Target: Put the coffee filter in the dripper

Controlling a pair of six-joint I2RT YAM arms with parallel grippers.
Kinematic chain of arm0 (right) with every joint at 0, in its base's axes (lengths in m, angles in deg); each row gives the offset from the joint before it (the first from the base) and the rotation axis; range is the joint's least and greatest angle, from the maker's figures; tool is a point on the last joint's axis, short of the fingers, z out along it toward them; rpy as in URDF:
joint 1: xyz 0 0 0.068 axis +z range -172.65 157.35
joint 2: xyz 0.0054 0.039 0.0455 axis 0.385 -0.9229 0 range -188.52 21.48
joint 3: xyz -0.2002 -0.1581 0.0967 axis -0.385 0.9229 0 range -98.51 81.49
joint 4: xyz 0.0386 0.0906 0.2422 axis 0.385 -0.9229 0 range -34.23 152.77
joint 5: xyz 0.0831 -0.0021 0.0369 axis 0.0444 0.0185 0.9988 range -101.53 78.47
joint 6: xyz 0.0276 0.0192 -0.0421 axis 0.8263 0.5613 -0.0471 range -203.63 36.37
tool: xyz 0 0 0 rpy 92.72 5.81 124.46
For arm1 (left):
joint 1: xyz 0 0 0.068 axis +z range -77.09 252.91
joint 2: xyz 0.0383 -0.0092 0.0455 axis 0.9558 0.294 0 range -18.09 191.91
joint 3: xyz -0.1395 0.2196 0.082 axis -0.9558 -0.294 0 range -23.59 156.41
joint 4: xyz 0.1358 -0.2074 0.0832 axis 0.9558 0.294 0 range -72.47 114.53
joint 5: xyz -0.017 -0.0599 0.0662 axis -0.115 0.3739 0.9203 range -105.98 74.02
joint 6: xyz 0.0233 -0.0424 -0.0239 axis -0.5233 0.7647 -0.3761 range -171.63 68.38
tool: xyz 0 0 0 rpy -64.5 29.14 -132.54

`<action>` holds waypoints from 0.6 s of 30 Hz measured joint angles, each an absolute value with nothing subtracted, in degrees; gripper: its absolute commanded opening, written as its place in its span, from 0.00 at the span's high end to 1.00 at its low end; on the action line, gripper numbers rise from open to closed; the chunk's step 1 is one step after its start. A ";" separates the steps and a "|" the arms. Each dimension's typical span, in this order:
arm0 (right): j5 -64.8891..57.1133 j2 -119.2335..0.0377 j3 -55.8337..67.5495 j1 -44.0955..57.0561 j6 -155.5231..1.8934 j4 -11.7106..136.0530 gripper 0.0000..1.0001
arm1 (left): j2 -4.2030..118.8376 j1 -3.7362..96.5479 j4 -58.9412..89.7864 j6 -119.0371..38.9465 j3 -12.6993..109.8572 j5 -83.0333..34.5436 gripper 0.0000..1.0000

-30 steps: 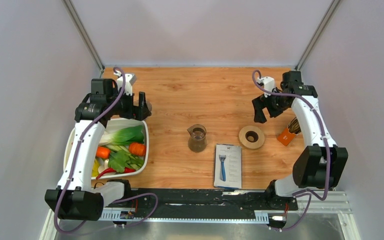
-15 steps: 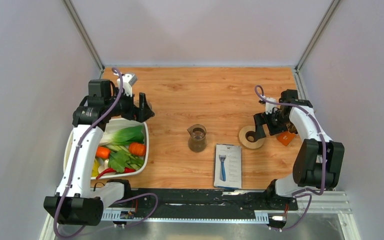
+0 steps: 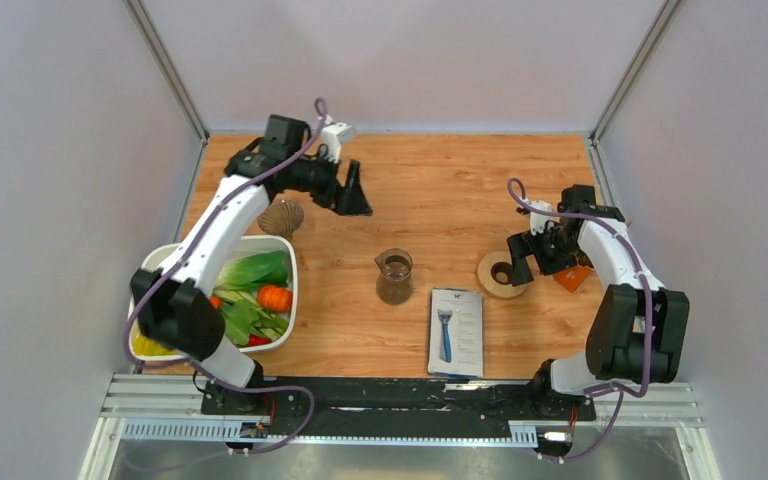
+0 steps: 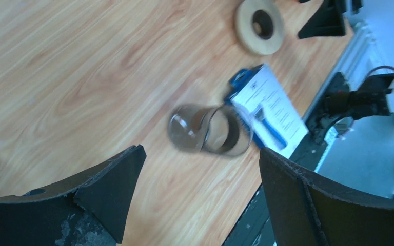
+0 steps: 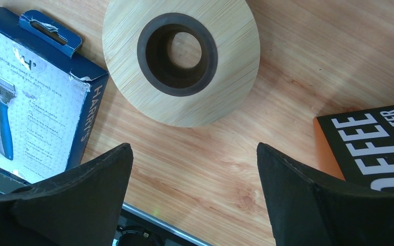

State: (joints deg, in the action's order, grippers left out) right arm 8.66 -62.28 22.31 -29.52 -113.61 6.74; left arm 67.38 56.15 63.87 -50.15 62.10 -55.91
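Note:
The dripper [image 3: 281, 217], a brownish ribbed cone, stands on the table just behind the white basin. My left gripper [image 3: 355, 198] is open and empty, to the right of the dripper and apart from it; its wrist view [image 4: 201, 149] looks down at a glass carafe on the wood, with the dripper out of view. My right gripper [image 3: 516, 268] is open and empty, low beside a wooden ring [image 3: 490, 280]; in its wrist view [image 5: 194, 146] the ring [image 5: 225, 77] lies just ahead of the fingers. No loose coffee filter shows. An orange and black box [image 5: 374, 143] printed "COFFEE FILTER" lies by the right finger.
A glass carafe [image 3: 394, 277] stands mid-table and shows blurred in the left wrist view [image 4: 209, 134]. A razor package [image 3: 456, 331] lies near the front, left of the ring [image 5: 31, 118]. The white basin [image 3: 293, 290] holds vegetables at the left.
My left arm swung from over the basin to the back centre, uncovering the dripper. My right gripper came down and forward to the wooden ring, then held still.

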 measured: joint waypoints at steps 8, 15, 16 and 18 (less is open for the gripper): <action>8.61 -57.83 21.07 -29.52 -113.96 5.64 0.05 | 91.32 42.10 54.21 -42.94 76.77 -55.99 0.21; 9.07 -54.11 19.60 -29.52 -113.93 4.90 0.05 | 109.22 33.62 43.63 -33.52 86.40 -56.01 0.32; 9.14 -53.85 19.52 -29.52 -113.93 4.77 0.05 | 111.05 32.96 42.72 -32.47 87.34 -55.99 0.33; 9.20 -53.50 19.49 -29.52 -113.93 4.59 0.05 | 115.36 31.41 41.14 -30.50 90.01 -55.97 0.35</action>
